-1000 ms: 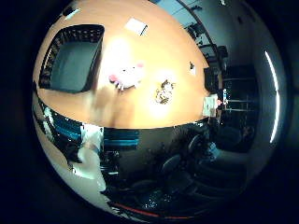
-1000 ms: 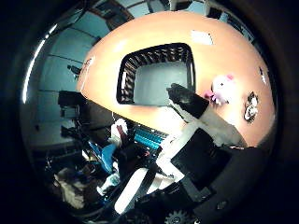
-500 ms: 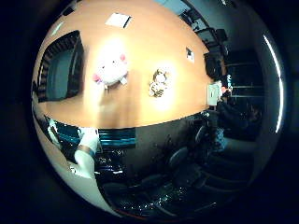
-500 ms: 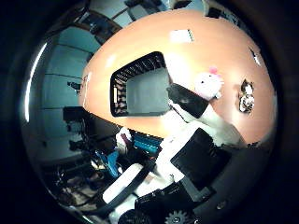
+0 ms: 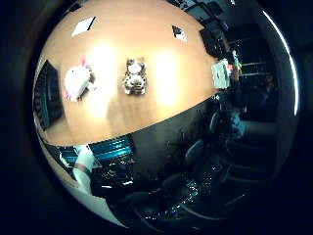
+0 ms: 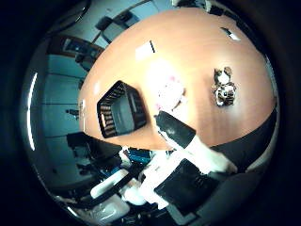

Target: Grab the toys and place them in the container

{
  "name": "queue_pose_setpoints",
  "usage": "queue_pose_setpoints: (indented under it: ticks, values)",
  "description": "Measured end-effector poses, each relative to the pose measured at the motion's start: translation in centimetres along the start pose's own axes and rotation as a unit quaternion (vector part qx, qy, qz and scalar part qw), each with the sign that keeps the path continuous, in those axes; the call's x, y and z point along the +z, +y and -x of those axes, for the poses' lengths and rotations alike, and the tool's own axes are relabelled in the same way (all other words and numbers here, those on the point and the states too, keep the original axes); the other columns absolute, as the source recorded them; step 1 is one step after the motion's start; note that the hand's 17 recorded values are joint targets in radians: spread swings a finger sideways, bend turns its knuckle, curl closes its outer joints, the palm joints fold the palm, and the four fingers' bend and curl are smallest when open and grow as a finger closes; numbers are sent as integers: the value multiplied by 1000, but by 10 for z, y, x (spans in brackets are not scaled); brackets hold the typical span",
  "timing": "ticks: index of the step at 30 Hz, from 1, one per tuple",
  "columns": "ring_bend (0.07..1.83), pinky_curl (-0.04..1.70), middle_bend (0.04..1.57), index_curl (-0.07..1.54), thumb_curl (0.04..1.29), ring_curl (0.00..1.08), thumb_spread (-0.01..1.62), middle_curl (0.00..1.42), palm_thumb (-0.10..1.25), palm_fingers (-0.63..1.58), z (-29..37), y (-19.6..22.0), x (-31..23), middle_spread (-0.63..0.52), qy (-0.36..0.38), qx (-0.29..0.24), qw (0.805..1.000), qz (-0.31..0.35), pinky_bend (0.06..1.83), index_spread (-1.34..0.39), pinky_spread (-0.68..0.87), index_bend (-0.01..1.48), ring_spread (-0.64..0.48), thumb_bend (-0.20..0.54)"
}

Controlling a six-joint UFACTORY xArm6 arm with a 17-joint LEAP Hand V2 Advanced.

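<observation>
Two soft toys lie on an orange-brown table (image 5: 161, 88). A white plush toy with pink ears (image 5: 77, 82) sits near a black slatted container (image 6: 120, 114). A brown and white striped plush toy (image 5: 135, 76) lies a little further from the container, nearer the table's middle. My hand (image 6: 188, 160) is high above the table, well apart from both toys. One black-tipped finger (image 6: 171, 128) reaches out straight, holding nothing, with the white toy (image 6: 170, 92) just beyond its tip in the thumb side view.
White paper sheets (image 5: 83, 26) and a small dark card (image 5: 179, 33) lie on the table's far side. Office chairs (image 5: 195, 149) stand along the table's near edge, and a white box (image 5: 221, 77) sits at its end.
The camera has swung: the toys and the container have slid across both views. The container now shows only at the edge of the little finger side view. The toys themselves have not moved.
</observation>
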State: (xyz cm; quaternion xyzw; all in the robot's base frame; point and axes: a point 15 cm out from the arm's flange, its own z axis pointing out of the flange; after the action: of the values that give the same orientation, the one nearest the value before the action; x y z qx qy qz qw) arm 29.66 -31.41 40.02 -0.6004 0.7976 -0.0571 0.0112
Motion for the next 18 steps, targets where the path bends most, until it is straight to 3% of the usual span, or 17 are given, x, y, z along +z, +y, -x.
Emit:
queue_pose_setpoints:
  ticks: [7, 18]
  values:
    - [291, 287, 192, 290, 241, 205, 1081, 339, 345, 181, -43, -21, 38, 187, -15, 54, 998, 28, 309, -145, 421, 169, 219, -28]
    - [190, 300, 175, 327, 257, 209, 1055, 293, 314, 71, -93, -33, 107, 264, 5, 120, 988, 98, 276, -48, 431, 194, 270, -24]
